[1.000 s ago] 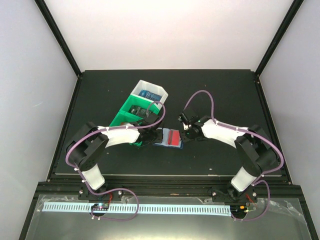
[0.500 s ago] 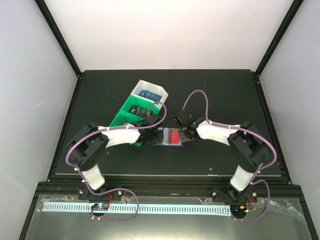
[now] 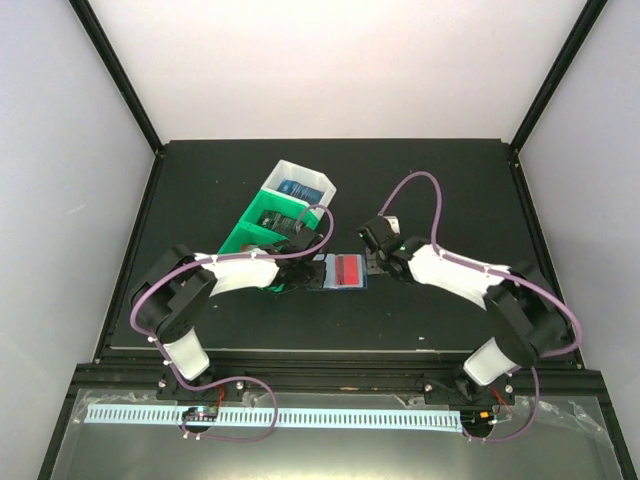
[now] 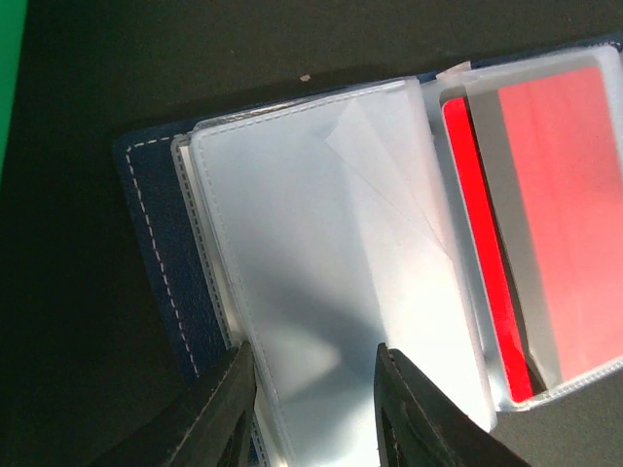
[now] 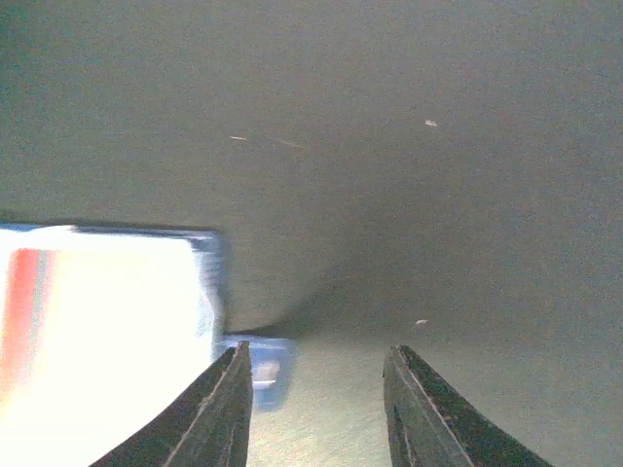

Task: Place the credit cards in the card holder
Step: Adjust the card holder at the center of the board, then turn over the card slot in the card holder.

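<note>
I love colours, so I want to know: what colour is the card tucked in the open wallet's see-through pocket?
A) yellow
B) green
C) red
C: in the left wrist view, the card tucked in the open card holder is plainly red.

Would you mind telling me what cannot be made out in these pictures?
Top view: cards in the green-and-white plastic bin are too small to count; the left arm covers its near end.
Left wrist view: the red plastic card is dulled by its clear sleeve and cut off by the right edge.
Right wrist view: the dark blue folding card holder is glared white and cut by the left edge.
</note>
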### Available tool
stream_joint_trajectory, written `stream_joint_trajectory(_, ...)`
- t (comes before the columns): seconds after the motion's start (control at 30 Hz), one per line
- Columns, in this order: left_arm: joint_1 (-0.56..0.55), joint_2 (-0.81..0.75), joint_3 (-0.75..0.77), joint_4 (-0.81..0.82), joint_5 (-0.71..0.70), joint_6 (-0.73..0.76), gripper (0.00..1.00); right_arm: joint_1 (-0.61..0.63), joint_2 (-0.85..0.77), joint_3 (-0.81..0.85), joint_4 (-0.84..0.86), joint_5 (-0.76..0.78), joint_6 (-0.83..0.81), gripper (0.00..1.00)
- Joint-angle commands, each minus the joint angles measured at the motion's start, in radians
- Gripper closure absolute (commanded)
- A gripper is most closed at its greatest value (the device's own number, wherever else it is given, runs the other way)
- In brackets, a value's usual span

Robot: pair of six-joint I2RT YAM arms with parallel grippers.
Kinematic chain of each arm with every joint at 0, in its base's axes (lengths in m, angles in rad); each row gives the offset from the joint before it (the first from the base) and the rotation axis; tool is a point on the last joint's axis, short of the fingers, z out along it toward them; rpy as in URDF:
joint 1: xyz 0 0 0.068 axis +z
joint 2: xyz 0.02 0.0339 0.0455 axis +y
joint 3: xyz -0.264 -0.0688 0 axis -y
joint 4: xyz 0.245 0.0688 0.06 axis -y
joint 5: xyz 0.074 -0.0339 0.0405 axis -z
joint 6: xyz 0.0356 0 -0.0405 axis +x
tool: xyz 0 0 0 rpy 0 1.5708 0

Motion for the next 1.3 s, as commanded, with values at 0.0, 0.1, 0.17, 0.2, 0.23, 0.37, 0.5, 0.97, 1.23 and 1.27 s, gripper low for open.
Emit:
stream_joint_trajectory(0.0,-0.009,0.021,-0.038,-0.113,0.107,0.021,0.64,-0.005,-0.11,-0.035,0.091,-0.26,-0.023,0.63)
stream_joint_trajectory(0.1,-0.009,0.006,-0.026,-0.123,0.102,0.022,0.64,-0.006,-0.114,-0.043,0.114,-0.389,-0.008,0.7)
stream_joint_trajectory(0.17,-0.009,-0.007,-0.023,-0.127,0.102,0.022,0.65,-0.007,-0.102,-0.05,0.143,-0.459,0.0,0.74)
stream_joint_trajectory(0.2,-0.009,-0.013,-0.021,-0.127,0.103,0.022,0.66,-0.008,-0.089,-0.048,0.148,-0.481,0.008,0.75)
stream_joint_trajectory(0.23,-0.009,-0.019,-0.018,-0.129,0.103,0.023,0.66,-0.006,-0.073,-0.044,0.151,-0.499,0.014,0.75)
stream_joint_trajectory(0.37,-0.009,-0.039,0.003,-0.143,0.099,0.028,0.66,-0.008,-0.007,-0.039,0.16,-0.507,0.048,0.68)
stream_joint_trajectory(0.5,-0.009,-0.057,0.029,-0.163,0.091,0.028,0.66,-0.018,0.033,-0.027,0.153,-0.472,0.055,0.63)
stream_joint_trajectory(0.97,-0.009,-0.065,0.087,-0.113,0.176,0.009,0.69,-0.046,0.104,-0.031,0.189,-0.526,0.043,0.63)
stream_joint_trajectory(1.23,-0.015,0.021,0.101,-0.068,0.182,-0.004,0.72,-0.051,0.125,-0.035,0.2,-0.571,0.044,0.64)
stream_joint_trajectory(1.27,-0.016,0.031,0.106,-0.072,0.174,-0.004,0.72,-0.053,0.124,-0.037,0.206,-0.597,0.046,0.66)
